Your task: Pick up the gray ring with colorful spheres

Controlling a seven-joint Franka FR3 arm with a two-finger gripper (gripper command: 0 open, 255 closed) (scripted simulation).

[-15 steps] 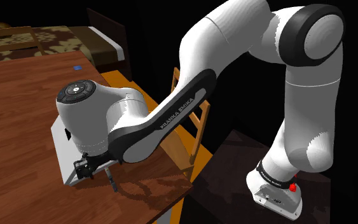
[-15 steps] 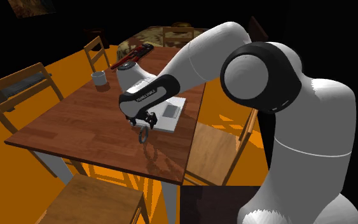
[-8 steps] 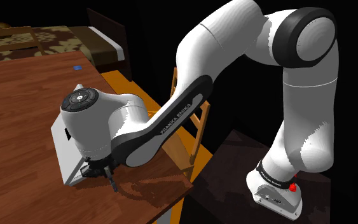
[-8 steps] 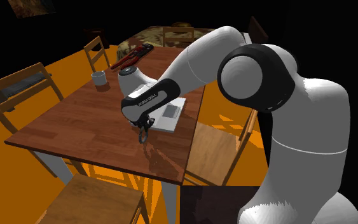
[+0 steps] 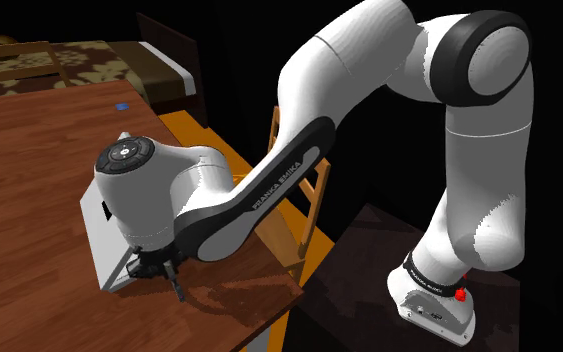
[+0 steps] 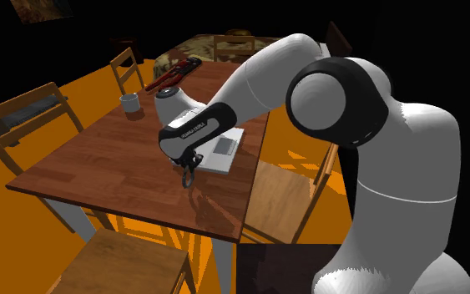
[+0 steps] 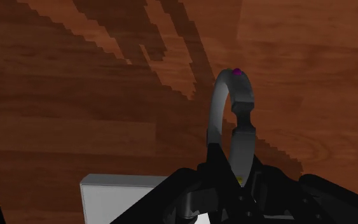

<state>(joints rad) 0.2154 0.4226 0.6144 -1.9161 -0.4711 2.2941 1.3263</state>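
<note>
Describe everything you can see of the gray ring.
The gray ring is a thin, plain gray hoop, seen nearly edge-on in the wrist view, with a thicker stepped section on one side. A small purple sphere sits at its far end, and a tiny yellow speck shows where the black gripper clasps its near end. The ring juts out from the gripper toward the wooden table. Whether it touches the tabletop cannot be told.
</note>
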